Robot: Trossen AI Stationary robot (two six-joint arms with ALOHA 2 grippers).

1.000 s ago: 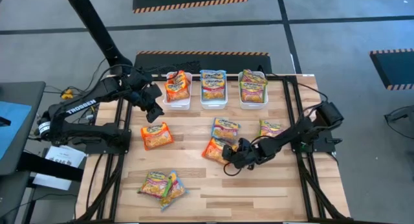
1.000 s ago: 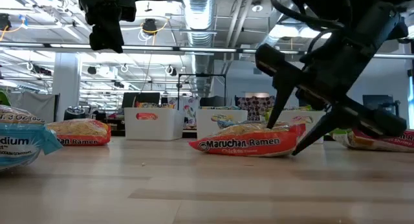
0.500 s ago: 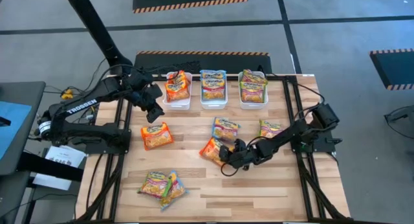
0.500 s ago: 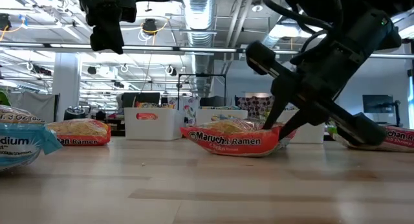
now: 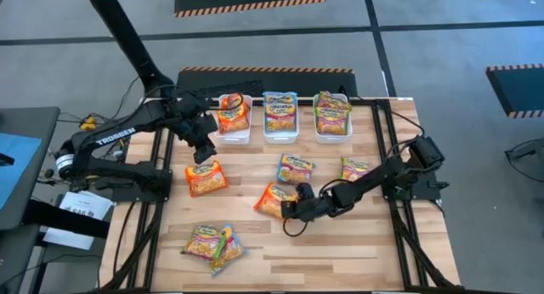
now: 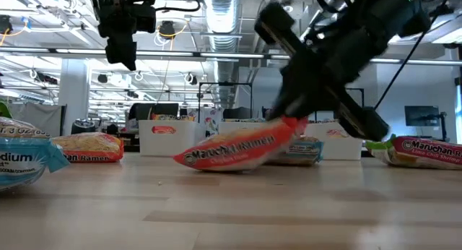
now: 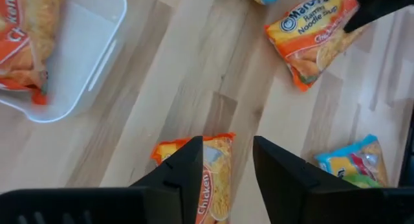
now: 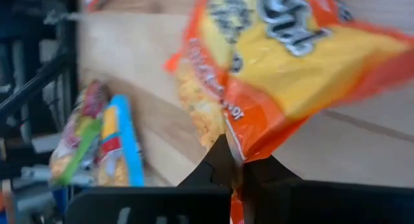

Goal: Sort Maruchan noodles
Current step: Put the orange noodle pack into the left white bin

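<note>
Right gripper (image 5: 289, 210) is pinched tight on the edge of the orange Maruchan packet (image 5: 272, 200), mid-table, tilting one end up while the other end rests on the wood (image 6: 231, 150). Just beyond it lies a blue packet (image 5: 295, 168), with another packet (image 5: 355, 168) off to the right. Left gripper (image 5: 204, 148) hangs above the table with fingers apart, over a second orange packet (image 5: 206, 178), near the leftmost white bin (image 5: 232, 132).

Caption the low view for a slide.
Right gripper lifts one end of an orange Maruchan packet off the wooden table.
</note>
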